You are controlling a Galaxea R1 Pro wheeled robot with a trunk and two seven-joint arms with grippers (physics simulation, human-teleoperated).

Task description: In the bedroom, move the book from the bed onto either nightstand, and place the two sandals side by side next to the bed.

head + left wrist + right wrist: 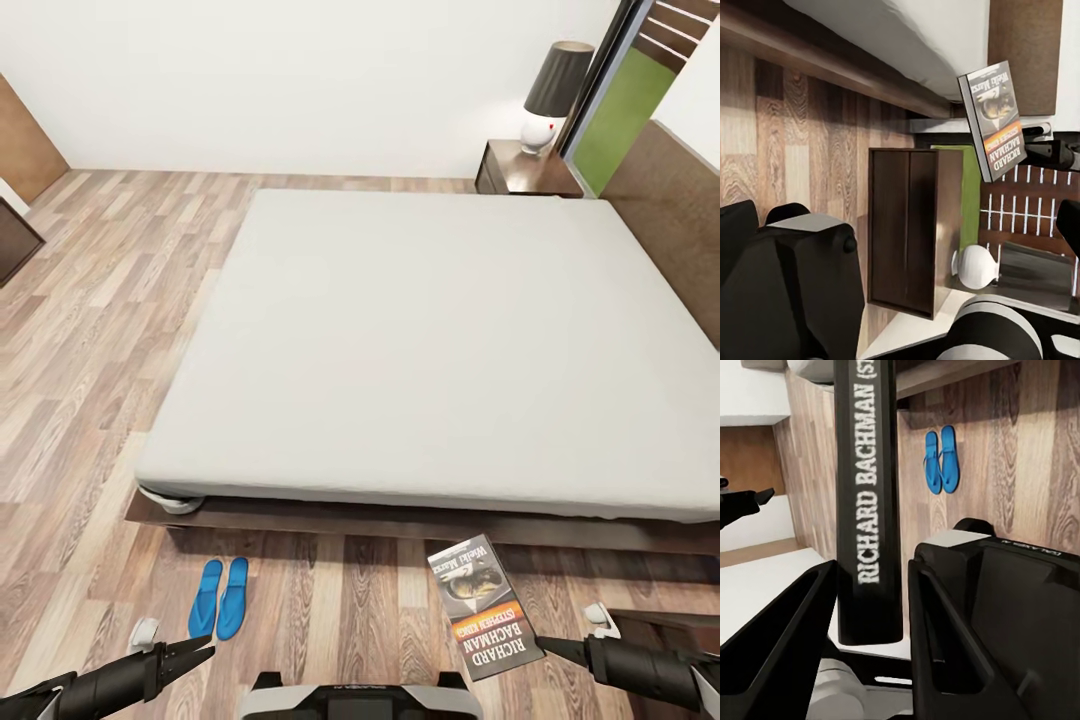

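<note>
The book (484, 607) is off the bed (430, 350) and sits in the right gripper (560, 648); the right wrist view shows its spine (868, 495) clamped between the two dark fingers (945, 607). In the head view it hangs over the floor (90, 330) just in front of the bed frame, near 5 o'clock, its long axis running from about 11 to 5 o'clock and the cover facing up.

What the placing turns on is where a nightstand lies from that hand. One nightstand (527, 168), with a lamp (552, 95) on it, stands far off at 1 o'clock, across the whole mattress and beside the headboard (670, 225). A dark wood corner (665, 620) shows at 4 o'clock, just beside the right arm; it may be the second nightstand, though I cannot tell from so small a piece. The left wrist view shows a dark cabinet (907, 229) with a white lamp base (979, 266) near the held book, which suits that reading. If so, the right arm is the nearer one and a short swing toward 4 o'clock should do.

The two sandals (220, 597) lie side by side on the floor at 7 o'clock, next to the bed. The left gripper (190, 655) is empty, its jaws wide open.
</note>
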